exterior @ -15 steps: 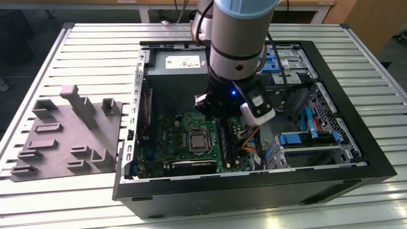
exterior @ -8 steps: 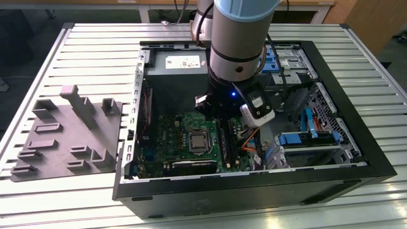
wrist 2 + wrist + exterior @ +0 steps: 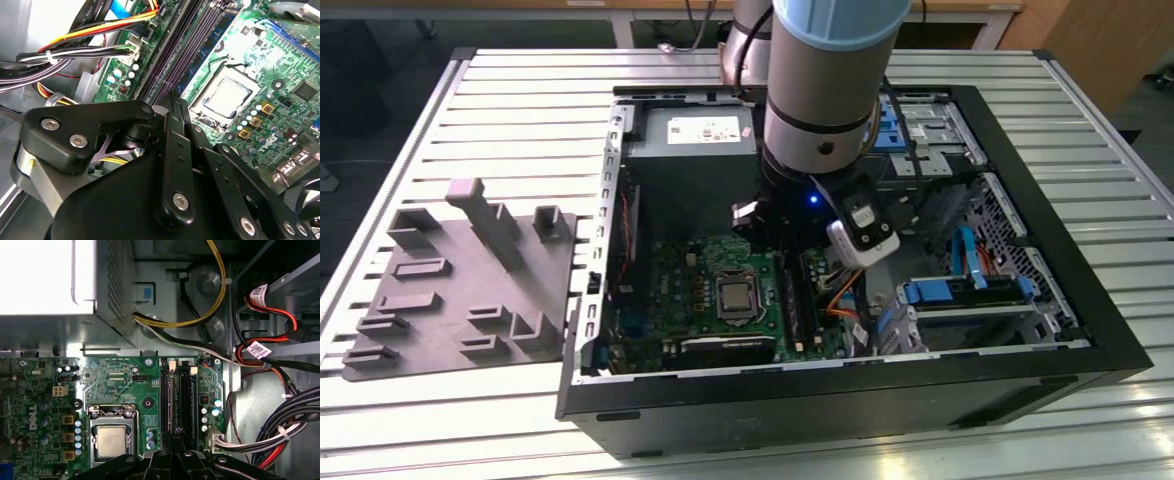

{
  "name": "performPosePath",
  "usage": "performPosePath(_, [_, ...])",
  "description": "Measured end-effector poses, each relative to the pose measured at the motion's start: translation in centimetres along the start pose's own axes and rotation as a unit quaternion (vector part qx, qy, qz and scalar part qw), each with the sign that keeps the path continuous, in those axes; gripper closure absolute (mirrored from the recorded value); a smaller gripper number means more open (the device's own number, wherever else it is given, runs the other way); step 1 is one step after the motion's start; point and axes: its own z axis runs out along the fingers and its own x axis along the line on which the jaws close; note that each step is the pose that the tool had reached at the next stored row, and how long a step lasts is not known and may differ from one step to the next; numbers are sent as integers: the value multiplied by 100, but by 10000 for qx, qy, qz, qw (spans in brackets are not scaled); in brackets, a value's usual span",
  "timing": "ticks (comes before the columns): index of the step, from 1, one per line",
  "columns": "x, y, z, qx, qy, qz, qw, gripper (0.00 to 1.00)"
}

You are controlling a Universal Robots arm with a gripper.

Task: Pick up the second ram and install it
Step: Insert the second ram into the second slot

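Claw (image 3: 175,434) pinched narrow over the motherboard's (image 3: 125,385) memory slots. The second ram (image 3: 185,405) seemingly stands in one beneath it (the grip itself is hidden). Light, stiff, fragile: take its long edges, never the contacts.

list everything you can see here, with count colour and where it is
computer case: 1, black, open on the slatted table
table: 1, silver slats, under everything
motherboard: 1, green, on the case floor
processor: 1, silver, square, mid-board
memory slots: a dark row beside the processor
second ram: 1, dark stick standing in the slots, under the pincer
power supply: 1, grey, far end of the case
cable bundle: black, red and yellow, beside the board
tray: 1, grey with raised blocks, exterior view's left
arm: 1, silver and blue, reaching into the case
pincer: 1, black, at the slots
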Motion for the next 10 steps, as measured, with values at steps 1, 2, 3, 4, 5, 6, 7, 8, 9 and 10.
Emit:
performPosePath(1, [-1,0,4,-1,0,-12,10000,89])
performPosePath(2, [-2,0,7,-1,1,-26,10000,89])
performPosePath(3, [-3,0,9,-1,2,-43,10000,89])
performPosePath(4, [-3,0,10,-1,2,-62,10000,89])
performPosePath(5, [-3,0,11,-1,3,-83,10000,89])
performPosePath(6, [-3,0,13,-2,3,-106,9999,89])
performPosePath(7, [-3,0,14,-3,4,-127,9999,89])
performPosePath(8, [-3,0,15,-4,5,-147,9999,89])
performPosePath(9, [-3,0,18,-5,5,-165,9999,89])
performPosePath(10, [-4,0,25,-7,5,-173,9998,89])
